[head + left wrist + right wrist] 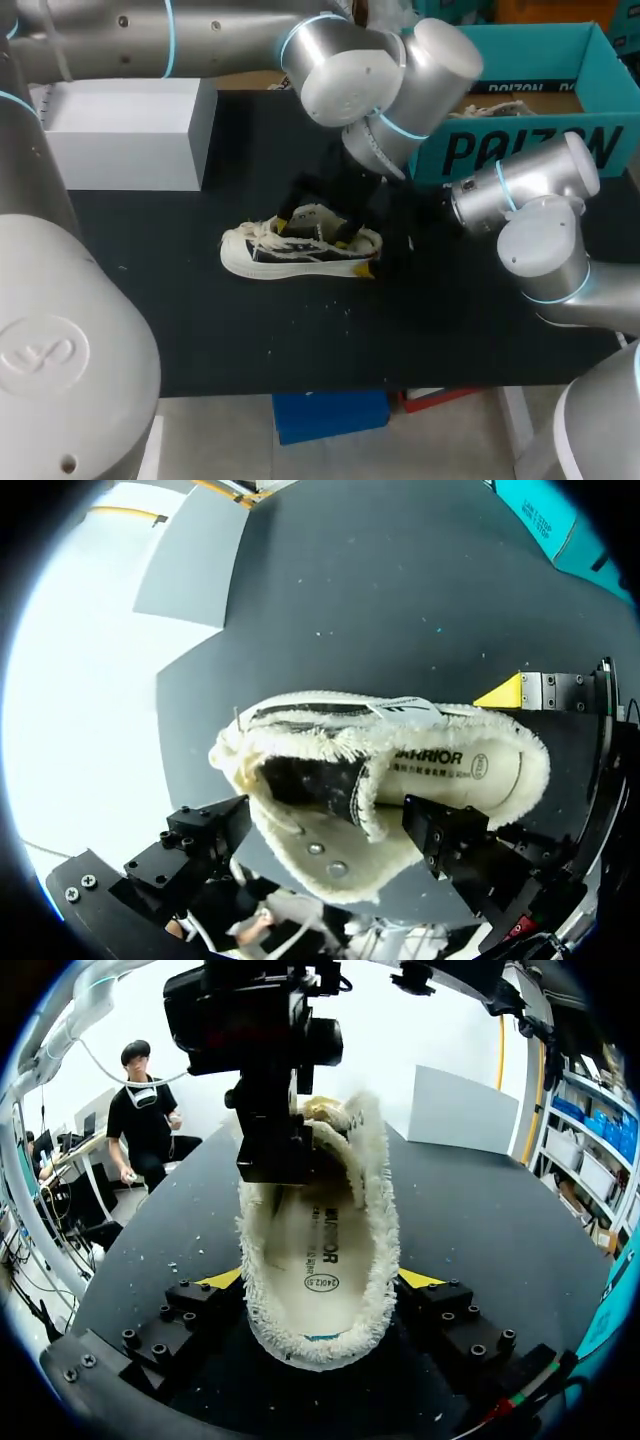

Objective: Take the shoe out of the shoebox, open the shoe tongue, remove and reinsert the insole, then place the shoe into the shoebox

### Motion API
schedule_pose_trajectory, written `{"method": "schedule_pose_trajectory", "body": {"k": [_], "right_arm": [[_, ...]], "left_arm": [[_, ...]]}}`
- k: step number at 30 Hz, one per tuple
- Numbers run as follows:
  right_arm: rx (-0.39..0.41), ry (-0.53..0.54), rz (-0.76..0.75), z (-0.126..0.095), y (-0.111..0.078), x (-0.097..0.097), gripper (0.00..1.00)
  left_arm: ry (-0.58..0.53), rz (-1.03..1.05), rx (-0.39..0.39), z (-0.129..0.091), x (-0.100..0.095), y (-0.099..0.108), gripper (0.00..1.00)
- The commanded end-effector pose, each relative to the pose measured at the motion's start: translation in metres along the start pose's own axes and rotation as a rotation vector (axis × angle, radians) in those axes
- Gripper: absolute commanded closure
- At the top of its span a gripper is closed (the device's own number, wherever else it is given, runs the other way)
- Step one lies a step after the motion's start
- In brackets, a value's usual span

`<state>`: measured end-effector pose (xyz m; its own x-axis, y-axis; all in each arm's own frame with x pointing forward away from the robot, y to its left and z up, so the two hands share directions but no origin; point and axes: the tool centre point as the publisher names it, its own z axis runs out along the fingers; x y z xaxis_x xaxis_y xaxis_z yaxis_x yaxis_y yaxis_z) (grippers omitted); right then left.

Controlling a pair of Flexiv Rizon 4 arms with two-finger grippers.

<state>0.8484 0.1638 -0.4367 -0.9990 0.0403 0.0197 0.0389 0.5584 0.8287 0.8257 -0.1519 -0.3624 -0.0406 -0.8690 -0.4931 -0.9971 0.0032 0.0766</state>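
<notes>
A white box stands at the far left of the black worktop. In the middle lies the shoe, toe pointing left. The left end effector hangs over its tongue, fingers spread wide, gripping nothing. The right end effector clamps the heel from both sides. The teal shoebox sits back right.

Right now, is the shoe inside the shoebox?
No, the shoe sits on the black table, outside the teal shoebox that stands further back.
</notes>
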Motion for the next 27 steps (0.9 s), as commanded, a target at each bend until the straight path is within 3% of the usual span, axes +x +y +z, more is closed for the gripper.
{"method": "schedule_pose_trajectory", "body": {"k": [1,5,6,14,27], "right_arm": [[0.002,-0.001,0.001,0.004,-0.002,-0.002,1.0],[0.002,-0.001,0.001,0.004,-0.002,-0.002,1.0],[0.002,-0.001,0.001,0.004,-0.002,-0.002,1.0],[0.002,-0.001,0.001,0.004,-0.002,-0.002,1.0],[0.002,-0.001,0.001,0.004,-0.002,-0.002,1.0]], "left_arm": [[-0.013,-0.006,0.001,0.001,0.004,-0.001,0.42],[-0.016,-0.016,0.007,0.001,0.0,-0.003,0.84],[-0.016,-0.019,0.012,0.001,-0.002,-0.004,1.0],[-0.006,-0.005,0.01,0.001,-0.011,-0.007,1.0],[-0.011,-0.061,0.085,-0.014,-0.029,-0.006,1.0]]}}
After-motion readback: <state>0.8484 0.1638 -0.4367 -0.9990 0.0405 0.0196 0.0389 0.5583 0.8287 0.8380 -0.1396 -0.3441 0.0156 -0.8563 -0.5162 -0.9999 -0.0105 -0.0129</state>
